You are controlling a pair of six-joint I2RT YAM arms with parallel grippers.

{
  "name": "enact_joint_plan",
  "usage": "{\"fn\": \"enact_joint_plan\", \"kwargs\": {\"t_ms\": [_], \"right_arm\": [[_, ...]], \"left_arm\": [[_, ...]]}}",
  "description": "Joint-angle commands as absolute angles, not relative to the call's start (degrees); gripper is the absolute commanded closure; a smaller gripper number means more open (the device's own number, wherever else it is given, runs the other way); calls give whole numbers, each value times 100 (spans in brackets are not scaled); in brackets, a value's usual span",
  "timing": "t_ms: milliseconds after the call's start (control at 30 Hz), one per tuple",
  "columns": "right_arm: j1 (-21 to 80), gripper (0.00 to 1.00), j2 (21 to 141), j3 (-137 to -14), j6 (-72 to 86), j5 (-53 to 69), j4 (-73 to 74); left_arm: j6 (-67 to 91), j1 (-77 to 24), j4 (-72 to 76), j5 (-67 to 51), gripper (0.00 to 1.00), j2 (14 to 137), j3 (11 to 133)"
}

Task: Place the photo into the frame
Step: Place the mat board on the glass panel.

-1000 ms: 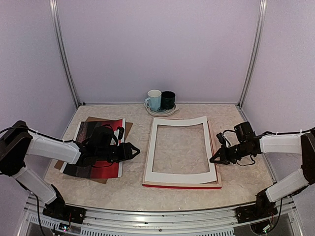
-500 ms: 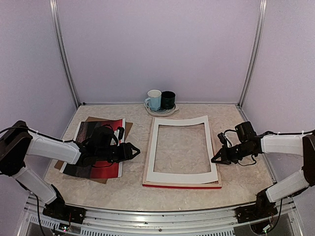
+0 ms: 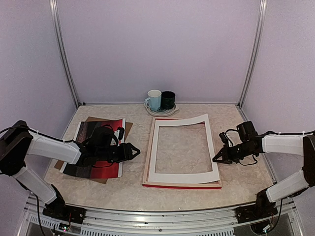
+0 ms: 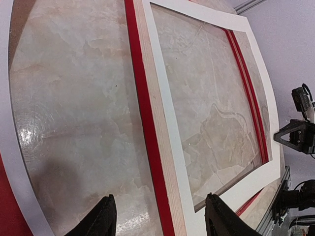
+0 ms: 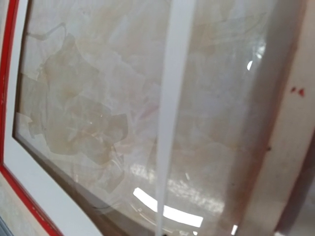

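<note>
Left gripper (image 3: 134, 152), fingers apart and empty, hangs at the right edge of the big red sunset photo print (image 3: 107, 170), lying flat left of the thin red wooden frame (image 3: 182, 186), long sides running front-to-back.

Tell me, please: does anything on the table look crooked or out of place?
Yes. The white mat lies askew on the frame: it is turned, so its far right corner overhangs the frame, and red shows at the far left. The right gripper is at its right edge.
</note>
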State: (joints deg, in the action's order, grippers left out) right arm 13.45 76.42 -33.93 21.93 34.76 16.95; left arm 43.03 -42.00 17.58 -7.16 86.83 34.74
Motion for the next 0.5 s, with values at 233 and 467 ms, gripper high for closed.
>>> {"fn": "enact_joint_plan", "kwargs": {"t_ms": [233,467], "right_arm": [[1230,100,7723,-3423,2239,3847,1441],[1230,100,7803,-3348,2330,3947,1273]], "left_arm": [[4255,-4236,1955,-788,39,8805,3481],[4288,-4236,2014,-830,39,8886,3496]]}}
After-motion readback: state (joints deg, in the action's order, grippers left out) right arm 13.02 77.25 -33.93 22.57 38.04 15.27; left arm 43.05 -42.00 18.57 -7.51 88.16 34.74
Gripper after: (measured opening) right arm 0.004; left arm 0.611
